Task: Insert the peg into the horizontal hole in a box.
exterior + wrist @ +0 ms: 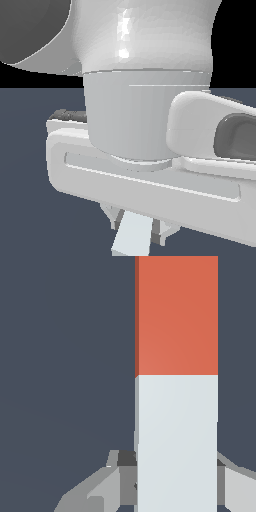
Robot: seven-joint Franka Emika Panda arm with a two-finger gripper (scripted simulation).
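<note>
The claw point(176, 478) is clamped on the pale white part of the peg point(177, 406), fingers point(127, 476) pressed to both its sides. Beyond the grip, the red-orange part extends away over the dark blue-grey counter point(65, 356).

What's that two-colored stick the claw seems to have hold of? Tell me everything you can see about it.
The stick is a slim, square-edged bar with flat, matte faces: one part red-orange, the other pale white, meeting at a sharp straight line. In the wrist view the white part sits between the claw fingers, which press against both of its sides, and the red-orange part points away from the claw. In the exterior view only a bit of the white part shows, poking out below the claw. Neither picture shows it touching anything else.
</note>
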